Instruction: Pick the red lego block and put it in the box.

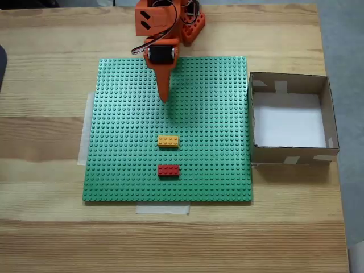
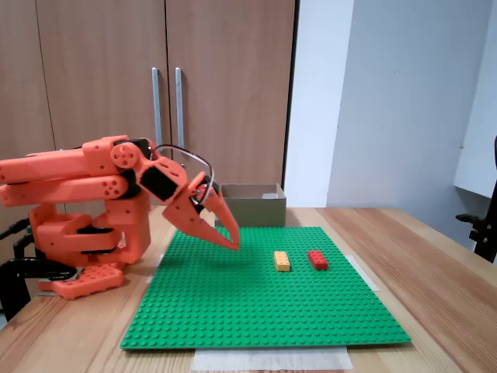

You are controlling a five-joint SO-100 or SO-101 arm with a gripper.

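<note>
The red lego block [image 1: 168, 170] [image 2: 318, 259] lies flat on the green studded baseplate [image 1: 125, 148] [image 2: 256, 303], toward its front edge in the top-down fixed view. My orange gripper [image 1: 164, 98] [image 2: 232, 242] hangs over the far part of the plate, fingers pressed together and shut on nothing, well short of the block. The box [image 1: 325, 116] [image 2: 256, 203] is brown cardboard with a white floor and holds nothing; it stands against the plate's right edge in the top-down fixed view.
A yellow-orange brick [image 1: 168, 141] [image 2: 282, 261] lies on the plate between gripper and red block. The arm's base [image 1: 190, 25] [image 2: 85, 241] stands past the plate's far edge. The wooden table [image 1: 45, 136] ends just right of the box. Tape strips hold the plate down.
</note>
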